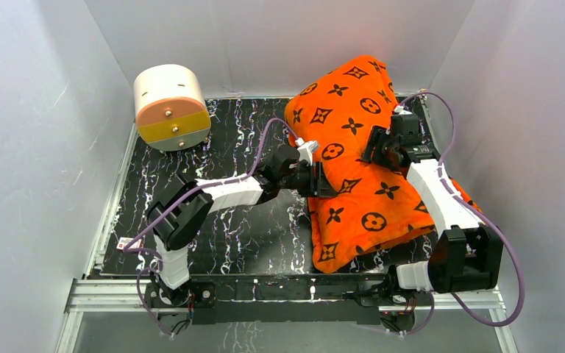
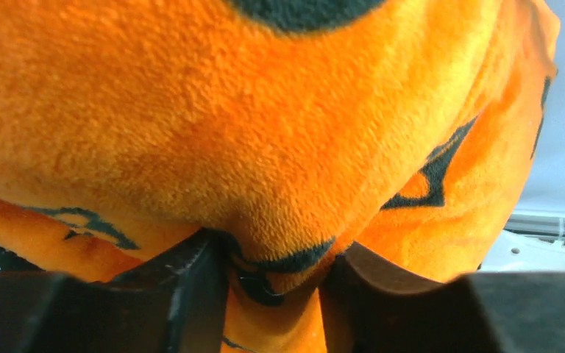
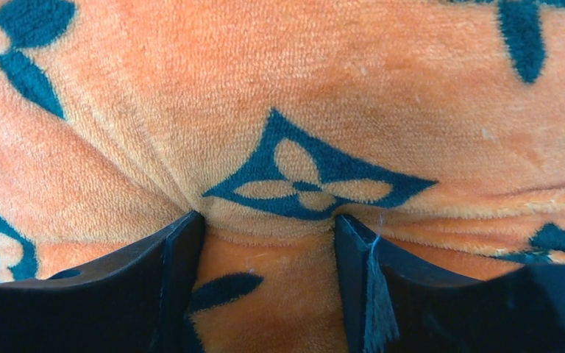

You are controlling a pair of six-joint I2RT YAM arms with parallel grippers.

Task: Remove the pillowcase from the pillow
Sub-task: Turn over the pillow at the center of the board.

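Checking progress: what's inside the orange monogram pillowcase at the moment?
Nothing inside shows. The bright orange plush pillowcase bulges as if filled, but it covers its contents completely; no white fabric is visible in any view.

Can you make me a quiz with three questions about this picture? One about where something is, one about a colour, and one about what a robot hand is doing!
1. Where is the cylinder?
A) back left
B) front right
C) front middle

2. What colour is the pillowcase?
A) blue
B) plain white
C) orange with black shapes

3. What does the left gripper hold?
A) nothing
B) a fold of pillowcase
C) the cylinder

Answers:
1 A, it stands by the back wall on the left.
2 C, it is orange plush with black flowers and stars.
3 B, the left wrist view shows fabric pinched between both fingers.
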